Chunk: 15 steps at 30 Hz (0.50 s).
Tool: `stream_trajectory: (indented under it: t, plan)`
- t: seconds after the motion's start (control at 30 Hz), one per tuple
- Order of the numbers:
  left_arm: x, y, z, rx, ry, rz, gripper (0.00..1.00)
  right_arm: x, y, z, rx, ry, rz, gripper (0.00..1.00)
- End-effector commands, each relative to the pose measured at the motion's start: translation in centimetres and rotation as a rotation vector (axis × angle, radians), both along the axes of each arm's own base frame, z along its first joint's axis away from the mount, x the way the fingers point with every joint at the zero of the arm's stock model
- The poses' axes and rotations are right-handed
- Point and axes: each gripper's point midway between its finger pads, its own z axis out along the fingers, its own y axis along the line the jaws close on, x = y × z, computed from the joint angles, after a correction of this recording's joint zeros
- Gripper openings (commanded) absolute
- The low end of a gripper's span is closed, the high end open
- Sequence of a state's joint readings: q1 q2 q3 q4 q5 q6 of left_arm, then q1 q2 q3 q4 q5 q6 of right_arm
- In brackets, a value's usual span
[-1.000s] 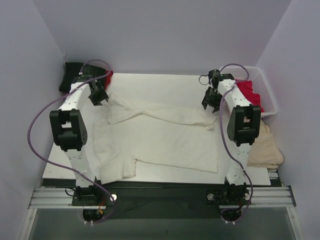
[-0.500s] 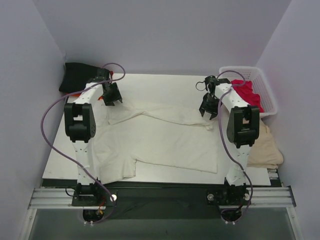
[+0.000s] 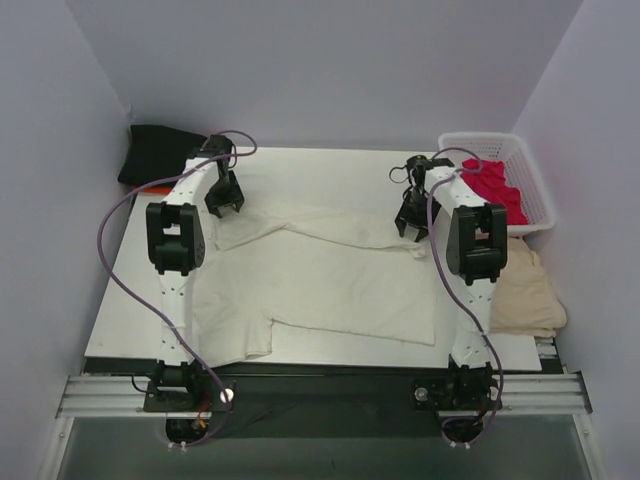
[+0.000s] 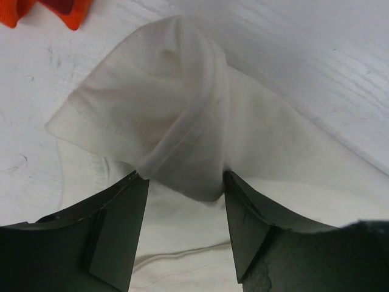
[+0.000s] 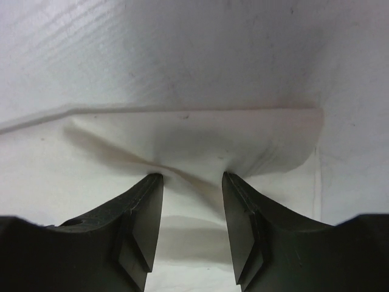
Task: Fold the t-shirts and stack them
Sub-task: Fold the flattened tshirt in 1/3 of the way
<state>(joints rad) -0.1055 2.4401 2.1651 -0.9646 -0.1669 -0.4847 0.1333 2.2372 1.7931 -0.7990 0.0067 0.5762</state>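
Observation:
The large cream-white t-shirt [image 3: 320,280] lies spread across the table, its upper part folded over. My left gripper [image 3: 224,198] stands open over the shirt's back-left corner. In the left wrist view, a twisted hump of the shirt [image 4: 164,109] rises just beyond that gripper [image 4: 185,176]. My right gripper [image 3: 410,222] is open at the shirt's back-right corner. Its fingertips [image 5: 157,179] rest on creased cloth [image 5: 200,134], with the gripper [image 5: 191,176] straddling the crease. A black t-shirt [image 3: 158,155] sits at the back left, next to an orange-red one [image 4: 48,9].
A white lattice basket [image 3: 538,195] at the back right holds a crimson t-shirt [image 3: 497,185]. A beige cloth [image 3: 528,295] lies at the table's right edge beside the right arm. Purple walls close in the back and both sides.
My left gripper has moved slightly right at the shirt's back-left corner, and its jaws have spread wider. The right gripper has shifted slightly left.

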Motion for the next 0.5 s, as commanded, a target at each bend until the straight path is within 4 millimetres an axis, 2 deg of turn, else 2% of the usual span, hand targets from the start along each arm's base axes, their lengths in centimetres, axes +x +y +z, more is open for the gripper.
stream_trajectory:
  t: [0.0,0.13,0.17,0.23,0.33,0.37,0.4,0.47]
  plan:
    - [-1.3,1.9,0.7,0.068,0.050,0.052,0.64,0.0,-1.2,0.4,-0.022,0.045,-0.020,0.44]
    - [-0.8,1.2,0.7,0.039,0.046,0.043,0.64,1.8,-2.3,0.0,-0.043,0.038,-0.017,0.44]
    - [-0.7,1.1,0.4,0.034,0.048,0.042,0.64,3.0,-2.4,0.1,-0.041,0.019,-0.016,0.44]
    - [-0.5,0.7,0.4,0.018,0.047,0.034,0.64,4.0,-2.8,0.2,-0.037,0.010,-0.013,0.45]
    - [0.1,-0.1,0.4,-0.014,0.037,0.015,0.64,6.6,-2.9,0.7,-0.015,-0.050,0.000,0.46]
    - [0.4,-0.3,0.3,-0.024,0.032,0.011,0.64,7.2,-2.7,0.2,-0.006,-0.052,0.010,0.46]
    - [0.6,-0.5,0.4,-0.032,0.029,0.007,0.64,8.8,-2.8,1.3,-0.004,-0.107,0.016,0.47]
    - [0.8,-0.7,0.3,-0.045,0.029,0.004,0.64,9.8,-2.2,1.5,0.030,-0.133,0.040,0.48]
